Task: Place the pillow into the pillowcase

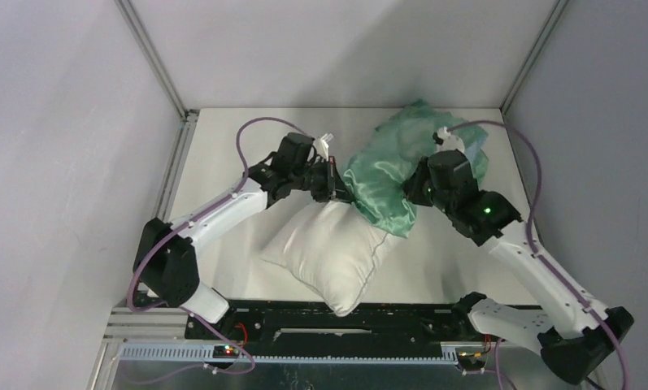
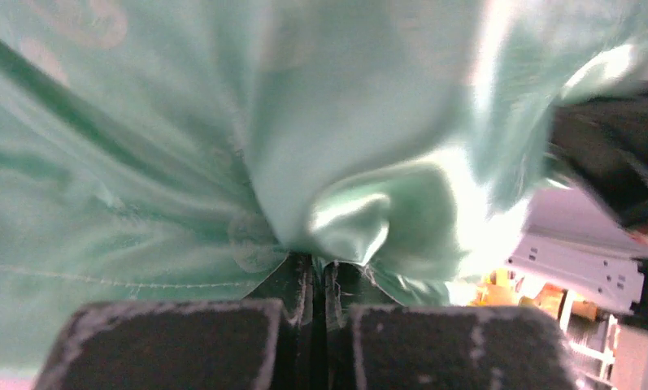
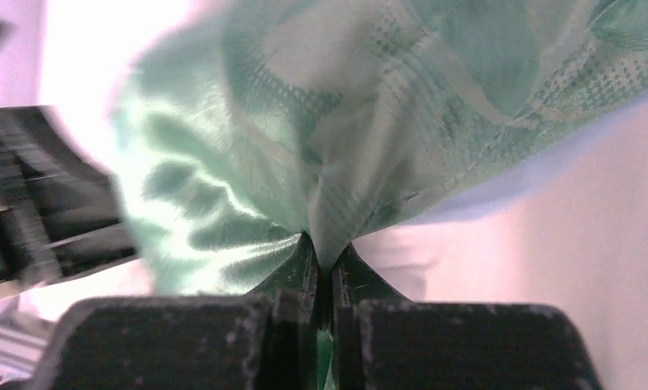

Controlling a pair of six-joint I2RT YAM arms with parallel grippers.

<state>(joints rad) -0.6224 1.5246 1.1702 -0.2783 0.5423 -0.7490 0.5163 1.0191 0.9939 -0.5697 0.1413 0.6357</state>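
The pillow (image 1: 334, 252) is laid diagonally on the white counter (image 1: 223, 154), near the middle of the near edge, with 1 corner reaching the black rail (image 1: 337, 318) at that edge. Its far end is tucked just under the lower hem of the pillowcase (image 1: 385, 175), which is bunched with its sea-green face outward above the counter's centre and trails back toward the far right corner, where a sliver of light blue is seen.

The pillowcase is held from 2 sides. The left gripper (image 1: 337, 188) is closed tight on a fold of the green cloth at the sack's left edge; in the left wrist view the 2 fingers (image 2: 304, 280) are pressed together with satin (image 2: 247, 138) pinched between them. The right gripper (image 1: 414, 188) is clamped on the sack's right edge; in the right wrist view its fingers (image 3: 304, 264) are seen meeting on a gathered pleat of patterned green fabric (image 3: 369, 122).

Both arms are angled inward from the near corners, with purple cables (image 1: 247, 138) looped above them.
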